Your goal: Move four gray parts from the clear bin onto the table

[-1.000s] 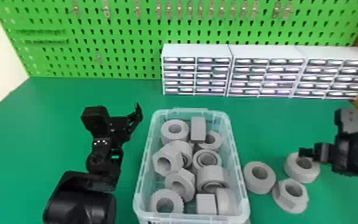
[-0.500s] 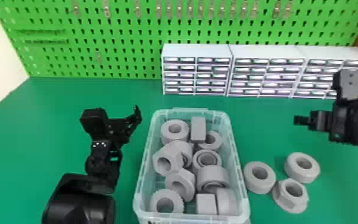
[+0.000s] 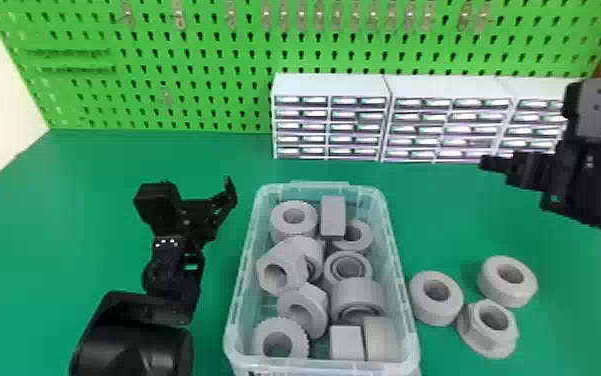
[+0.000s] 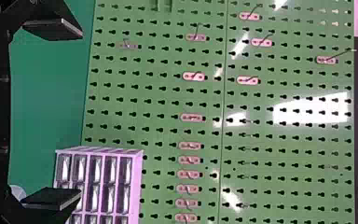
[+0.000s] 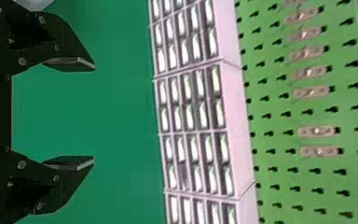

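Note:
In the head view my left gripper (image 3: 221,212) is parked left of the clear bin (image 3: 236,300); the left wrist view shows that gripper (image 4: 79,121) open and holding nothing. My right gripper (image 3: 489,162) hangs at the right, above and behind the parts on the table, and in the right wrist view this gripper (image 5: 93,114) is open with nothing between its fingers. Several gray parts, among them a ring (image 3: 281,227) and a block (image 3: 333,217), lie jumbled in the bin. Right of it, three rest on the table: a ring (image 3: 426,305), a flanged nut (image 3: 481,337) and another ring (image 3: 519,295).
White drawer cabinets (image 3: 331,85) line the back of the green table (image 3: 79,200), before a green pegboard (image 3: 204,90). Bare tabletop spreads left of my left arm and between the bin and the cabinets.
My right gripper has risen and moved back, away from the three parts on the table. Those parts, the bin and my left arm have stayed where they were.

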Controlling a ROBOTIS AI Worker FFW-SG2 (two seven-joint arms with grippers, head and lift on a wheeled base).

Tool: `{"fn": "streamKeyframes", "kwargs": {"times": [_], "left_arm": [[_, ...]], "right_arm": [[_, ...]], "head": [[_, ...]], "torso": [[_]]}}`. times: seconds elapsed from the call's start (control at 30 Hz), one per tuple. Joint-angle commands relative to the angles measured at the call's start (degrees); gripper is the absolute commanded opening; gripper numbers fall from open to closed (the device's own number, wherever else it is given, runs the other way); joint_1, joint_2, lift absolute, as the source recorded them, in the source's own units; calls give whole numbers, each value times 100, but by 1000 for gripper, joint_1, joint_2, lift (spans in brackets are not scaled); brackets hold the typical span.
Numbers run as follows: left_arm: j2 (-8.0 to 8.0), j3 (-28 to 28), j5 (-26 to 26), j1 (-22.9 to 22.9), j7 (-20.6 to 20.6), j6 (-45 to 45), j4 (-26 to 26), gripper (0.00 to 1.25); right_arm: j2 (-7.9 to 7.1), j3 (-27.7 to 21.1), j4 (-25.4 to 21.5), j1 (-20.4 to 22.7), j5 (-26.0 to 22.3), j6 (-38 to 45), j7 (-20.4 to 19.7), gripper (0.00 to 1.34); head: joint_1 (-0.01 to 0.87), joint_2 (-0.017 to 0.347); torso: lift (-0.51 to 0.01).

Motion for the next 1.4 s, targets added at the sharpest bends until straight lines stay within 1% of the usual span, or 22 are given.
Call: {"fn": "streamKeyframes", "kwargs": {"times": [0.0,0.17,0.27,0.37,0.47,0.53,0.6,0.87,0.97,1.1,1.23,1.3,1.37], "left_arm": [[0,1,0,-1,0,0,-1,1151],[0,-16,-9,-36,0,0,-1,1151],[0,-25,-18,-62,0,0,-1,1151],[0,-25,-18,-71,0,0,8,1151],[0,-43,-9,-89,0,0,-1,1151],[0,-43,-9,-106,0,0,-1,1151],[0,-43,-9,-124,0,0,-1,1151],[9,-16,18,-115,-8,0,-1,1151],[9,-8,0,-115,-8,0,-1,1151],[9,27,-62,-98,-8,0,-1,1151],[62,10,-62,-98,-8,0,-1,1149],[97,-16,-44,-98,-8,0,-1,1147],[114,-34,-35,-106,-8,0,-1,1147]], "right_arm": [[-21,204,-17,-39,-175,-95,0,793],[-38,485,-26,-145,-351,-183,0,793],[-65,670,1,-259,-421,-183,0,793],[-56,811,27,-400,-482,-174,0,793],[-56,934,71,-540,-544,28,9,793],[-91,1074,97,-637,-553,177,9,793],[-91,1171,133,-698,-570,248,9,793],[-65,1487,141,-857,-702,336,9,793],[-38,1602,264,-918,-852,353,9,793],[6,1927,475,-1068,-992,353,9,793],[58,2164,669,-1208,-1150,371,0,793],[58,2252,774,-1270,-1282,371,9,793],[67,2314,827,-1314,-1317,415,0,793]], "head": [[693,72],[693,72],[693,72],[693,72],[693,72],[693,72],[693,72],[693,72],[693,72],[693,72],[693,72],[693,72],[693,72]], "torso": [[-52],[-52],[-52],[-52],[-52],[-52],[-52],[-52],[-52],[-52],[-52],[-52],[-52]]}}
